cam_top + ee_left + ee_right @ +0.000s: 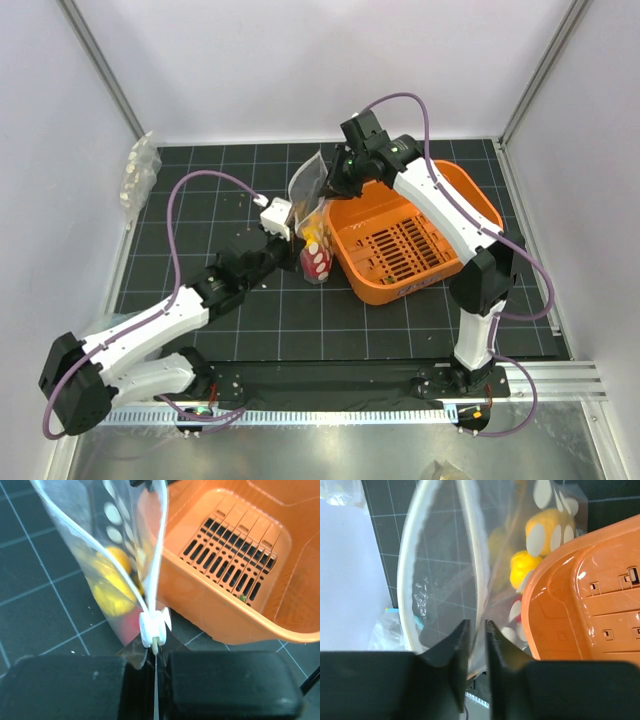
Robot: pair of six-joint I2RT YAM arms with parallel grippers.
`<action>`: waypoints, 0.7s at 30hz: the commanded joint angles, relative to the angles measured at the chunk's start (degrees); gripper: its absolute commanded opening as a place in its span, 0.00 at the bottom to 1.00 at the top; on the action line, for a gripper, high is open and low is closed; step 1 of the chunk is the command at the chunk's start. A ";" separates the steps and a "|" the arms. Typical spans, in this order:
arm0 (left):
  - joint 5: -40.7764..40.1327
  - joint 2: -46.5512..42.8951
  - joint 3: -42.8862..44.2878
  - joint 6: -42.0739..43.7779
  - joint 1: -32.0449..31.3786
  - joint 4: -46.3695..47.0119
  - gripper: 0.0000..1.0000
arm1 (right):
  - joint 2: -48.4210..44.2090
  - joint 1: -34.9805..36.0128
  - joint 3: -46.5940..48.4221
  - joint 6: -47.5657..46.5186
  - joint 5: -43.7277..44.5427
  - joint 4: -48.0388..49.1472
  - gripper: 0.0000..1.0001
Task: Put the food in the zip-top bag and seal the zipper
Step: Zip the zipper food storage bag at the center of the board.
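Note:
The zip-top bag [312, 200] stands upright against the left wall of the orange basket [470, 195], its mouth gaping. The food lies inside it: yellow fruits [112, 580] [522, 565] above a red one [316, 262]. My left gripper [156, 655] is shut on the zipper [152, 575] strip, right behind its white slider [154, 626]. My right gripper [476, 625] holds its jaws a narrow gap apart, with the far rim of the bag [440, 570] running between them. In the top view the right gripper [335, 185] is over the bag's far end and the left gripper [278, 235] at its near end.
The orange basket [225, 615] [580, 610] presses against the bag's right side and shows no fruit inside. A bundle of clear plastic [138, 175] lies at the mat's far left edge. White walls close in the mat on three sides.

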 commanded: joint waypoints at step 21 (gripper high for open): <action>37.45 -22.63 6.53 11.46 10.58 -24.31 0.00 | -10.85 -0.16 -8.88 -27.44 -37.72 26.77 0.63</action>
